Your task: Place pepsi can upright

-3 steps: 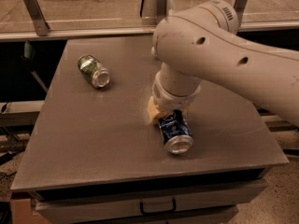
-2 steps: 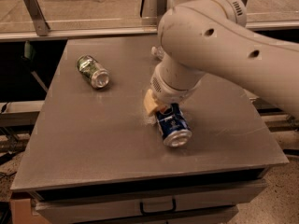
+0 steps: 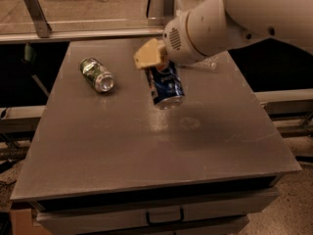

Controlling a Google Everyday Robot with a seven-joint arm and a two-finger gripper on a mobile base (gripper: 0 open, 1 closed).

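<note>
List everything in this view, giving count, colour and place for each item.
pepsi can: one, dark blue with a silver end, held tilted over the table's middle.
green can: one, green with a silver end, lying on its side at the table's left rear.
table: one, grey, centre of view.
drawer handle: one, dark, below the table's front edge.
arm: one, white, reaching in from the upper right.
gripper: one, tan fingers, shut on the pepsi can's upper end.
</note>
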